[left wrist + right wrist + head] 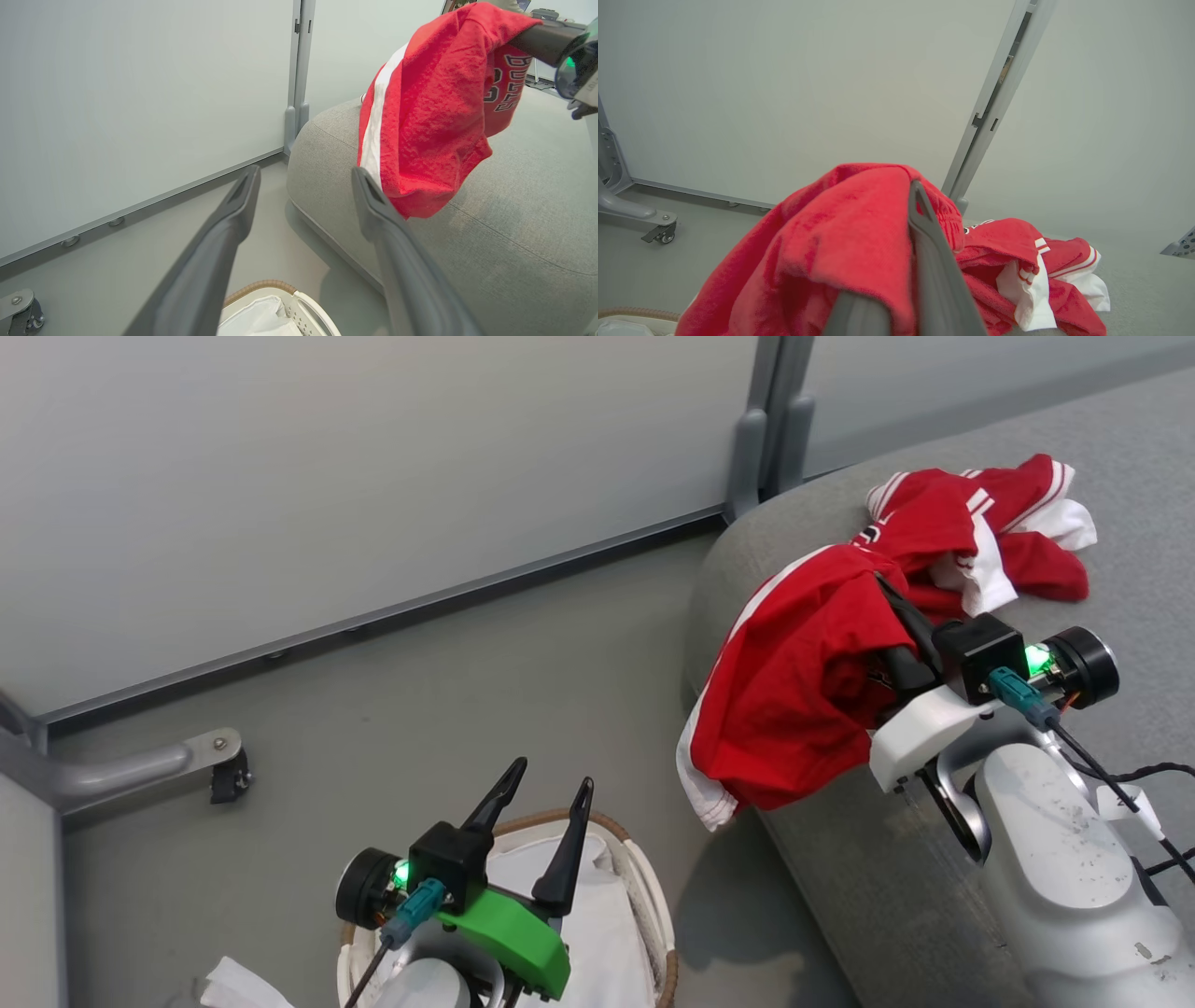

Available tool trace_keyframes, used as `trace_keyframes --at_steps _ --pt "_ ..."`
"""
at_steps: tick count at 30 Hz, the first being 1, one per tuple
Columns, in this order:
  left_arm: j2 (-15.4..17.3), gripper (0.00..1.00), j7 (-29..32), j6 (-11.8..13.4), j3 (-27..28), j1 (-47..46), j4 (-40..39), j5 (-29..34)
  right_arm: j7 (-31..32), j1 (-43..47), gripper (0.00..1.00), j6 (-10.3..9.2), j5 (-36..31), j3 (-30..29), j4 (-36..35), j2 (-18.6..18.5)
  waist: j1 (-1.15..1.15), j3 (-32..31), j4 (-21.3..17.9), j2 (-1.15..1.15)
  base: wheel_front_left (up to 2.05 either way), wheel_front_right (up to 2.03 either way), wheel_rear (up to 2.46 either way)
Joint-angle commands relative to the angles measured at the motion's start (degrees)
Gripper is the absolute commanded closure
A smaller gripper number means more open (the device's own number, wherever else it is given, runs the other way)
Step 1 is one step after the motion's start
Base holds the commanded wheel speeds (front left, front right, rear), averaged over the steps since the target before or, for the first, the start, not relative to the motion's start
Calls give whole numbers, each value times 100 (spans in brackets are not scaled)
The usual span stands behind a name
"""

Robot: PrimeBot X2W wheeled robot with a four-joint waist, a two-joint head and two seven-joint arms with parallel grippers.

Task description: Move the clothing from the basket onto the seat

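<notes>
My right gripper (882, 588) is shut on a red garment (803, 681) with a white side stripe, which drapes over its fingers and hides one of them. The cloth hangs above the left corner of the grey seat (1130, 457), and "BULLS" lettering shows on the garment (430, 112). A second red-and-white garment (990, 523) lies crumpled on the seat beyond it, also seen as the crumpled garment (1041, 266). My left gripper (551, 775) is open and holds nothing, above the basket (649, 877), whose white liner is showing. The left gripper (304, 173) points toward the wall panels.
Pale wall panels with a grey post (766, 420) stand behind the floor and seat. A grey frame foot with a caster (229, 775) sits on the floor at left. A white cloth scrap (233, 985) lies beside the basket.
</notes>
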Motion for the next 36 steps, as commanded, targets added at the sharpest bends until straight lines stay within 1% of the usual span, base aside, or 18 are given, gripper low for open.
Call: trace_keyframes --at_steps 1,4,8,13,16,20,24,27,29,33,36 --pt "12 0 -4 -8 -20 -86 -36 24 -28 61 100 -8 -23 -42 -47 -22 0 233 -403 -1 0 0 0" --pt "15 0 -4 -15 -64 -146 -95 45 -28 85 100 -8 -37 -143 -92 -28 0 335 -547 -1 0 0 0" --pt "16 0 -4 -17 -82 -188 -101 99 -28 95 100 -8 -54 -223 -157 -27 0 462 -628 -1 0 0 0" --pt "16 0 -4 -24 -78 -276 -75 157 -28 -80 100 -8 -84 -393 -305 -109 0 668 -587 -1 0 0 0" --pt "17 0 -4 -28 -36 -321 -38 198 -29 -340 100 -8 -138 -518 -474 -241 0 849 -507 -1 0 0 0" --pt "17 0 -4 -33 21 -428 -18 262 -28 -879 100 -8 -115 -742 -623 -523 0 1140 -371 -1 0 0 0" --pt "17 0 -4 -44 10 -575 -41 429 -28 -1549 100 -8 -368 -1089 -616 -1017 0 1526 -148 -1 0 0 0" --pt "21 0 -4 -43 25 -702 -133 549 -28 -2094 100 -8 -575 -1395 -427 -1451 0 1865 49 -1 0 0 0" --pt "43 0 -4 -45 33 -786 -198 599 -27 -2418 100 -8 -664 -1624 -279 -1649 0 2090 155 -1 0 0 0" --pt "102 0 -4 -49 46 -969 -344 691 -26 -2833 100 -8 -760 -1975 31 -1926 0 2533 326 -1 0 0 0" --pt "139 0 -4 -51 34 -1072 -430 757 -21 -2905 100 -8 -870 -2189 285 -2013 0 2780 410 -1 0 0 0"
